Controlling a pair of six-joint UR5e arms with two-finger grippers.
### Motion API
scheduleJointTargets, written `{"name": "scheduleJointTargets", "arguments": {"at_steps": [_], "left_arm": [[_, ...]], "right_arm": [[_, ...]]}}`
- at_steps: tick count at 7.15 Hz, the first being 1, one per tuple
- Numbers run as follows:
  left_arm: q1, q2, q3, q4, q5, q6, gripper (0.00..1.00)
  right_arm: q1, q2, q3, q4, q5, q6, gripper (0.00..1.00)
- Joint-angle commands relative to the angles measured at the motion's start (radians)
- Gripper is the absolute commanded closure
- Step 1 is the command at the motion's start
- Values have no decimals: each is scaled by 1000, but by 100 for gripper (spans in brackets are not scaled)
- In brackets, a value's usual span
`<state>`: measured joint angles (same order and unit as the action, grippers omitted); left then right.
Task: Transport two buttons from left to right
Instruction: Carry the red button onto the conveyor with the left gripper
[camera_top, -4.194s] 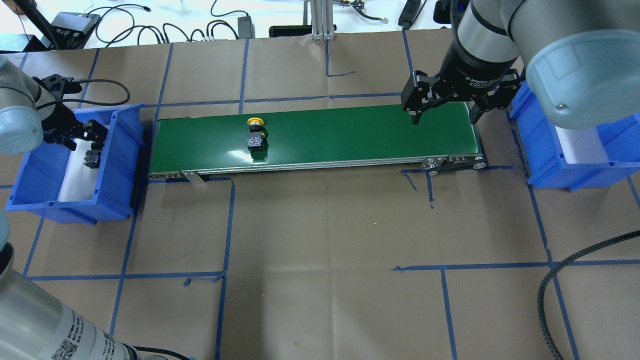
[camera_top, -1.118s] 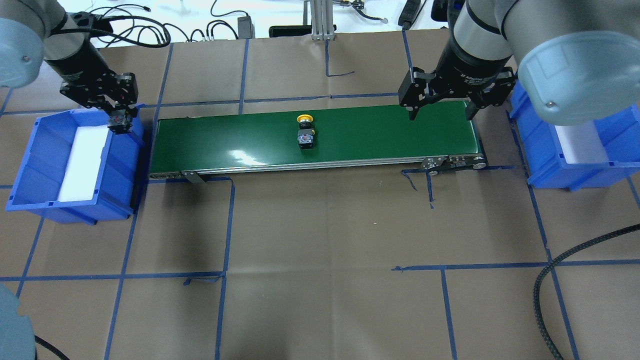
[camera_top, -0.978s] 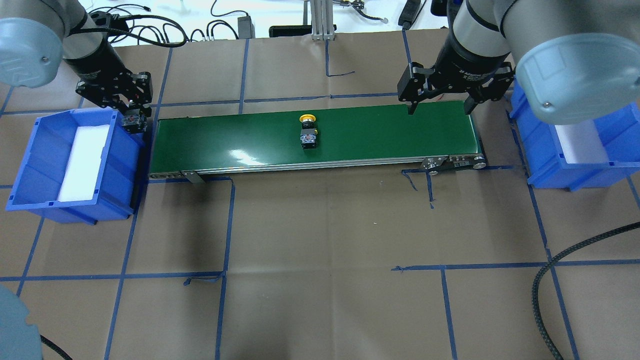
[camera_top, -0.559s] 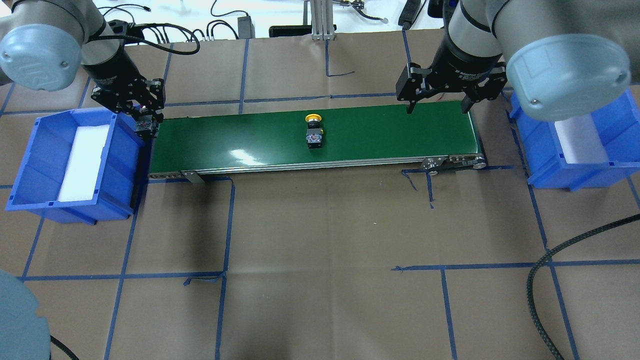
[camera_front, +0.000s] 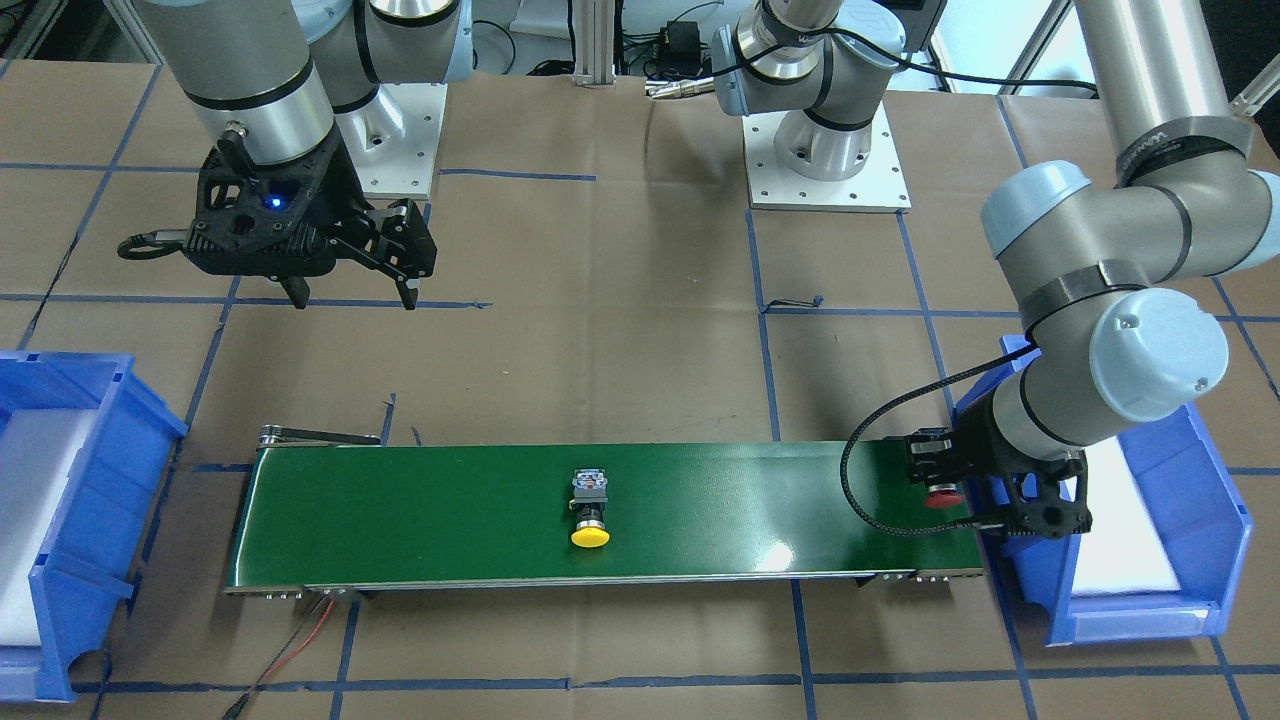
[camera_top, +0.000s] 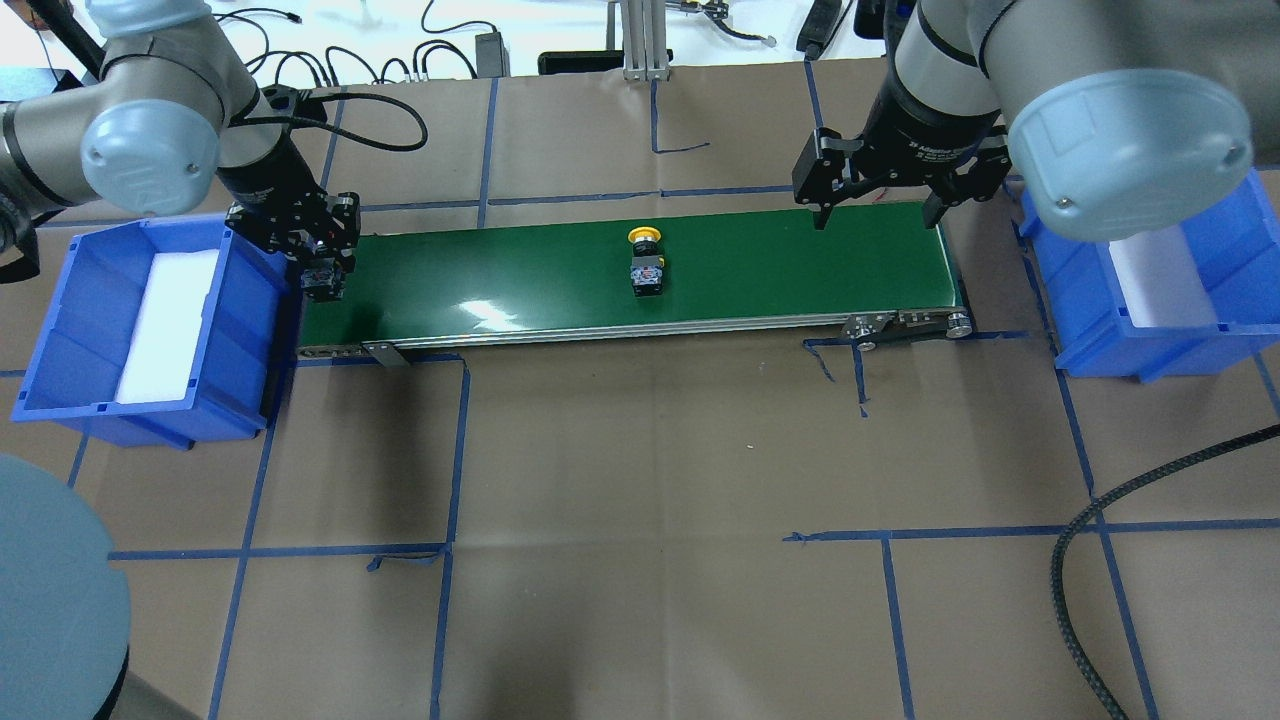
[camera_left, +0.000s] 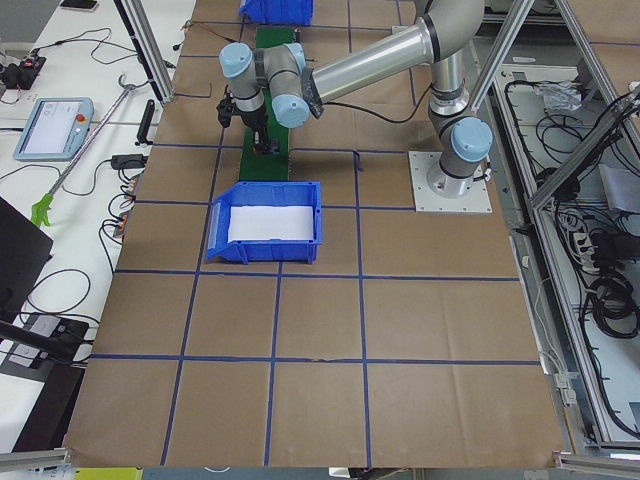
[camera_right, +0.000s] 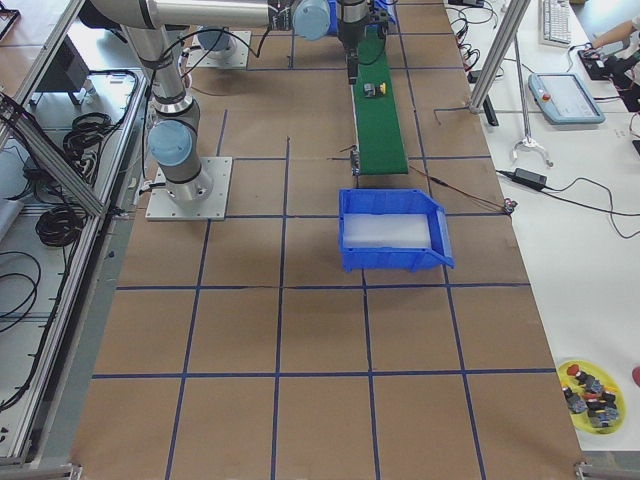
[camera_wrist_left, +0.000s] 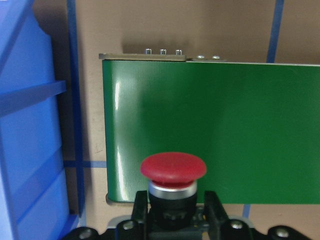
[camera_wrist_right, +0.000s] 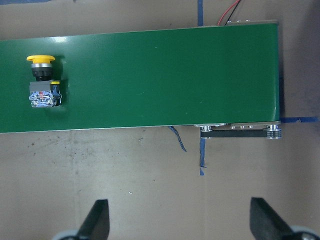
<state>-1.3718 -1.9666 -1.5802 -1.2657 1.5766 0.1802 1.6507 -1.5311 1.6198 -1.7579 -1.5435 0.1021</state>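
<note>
The red-capped button sits between the fingers of my left gripper, which is shut on its black body just over the left end of the green conveyor belt. I cannot tell whether it touches the belt. The same red button shows in the front-facing view beside the left blue bin. The yellow-capped button lies on its side near the belt's middle, also in the right wrist view as the yellow button. My right gripper hangs open and empty behind the belt's right end.
A blue bin with a white liner stands left of the belt and another blue bin stands right of it. Cables and gear lie along the far table edge. A braided black cable curls at the front right.
My left gripper lifted the red button out of the left bin and carried it right to the belt's left end. The yellow button rode the belt rightward. The right gripper shifted slightly back.
</note>
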Motion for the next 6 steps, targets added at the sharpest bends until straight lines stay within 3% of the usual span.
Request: {"name": "scheduleJointTargets", "arguments": {"at_steps": [1,2,3,4,6], "left_arm": [[-1,-29,-75,159,0,5,100],[-4,-40,-84,187,0,5,100],[-10,-40,-84,189,0,2,90],[-15,-40,-81,193,-1,-10,2],[-15,-20,-46,190,-1,-8,0]], "right_arm": [[-2,0,0,0,-1,-4,0],[0,0,0,0,-1,4,0],[-2,0,2,3,-3,-5,0],[-2,0,2,3,-3,-5,0],[-2,9,0,9,-10,-5,0]]}}
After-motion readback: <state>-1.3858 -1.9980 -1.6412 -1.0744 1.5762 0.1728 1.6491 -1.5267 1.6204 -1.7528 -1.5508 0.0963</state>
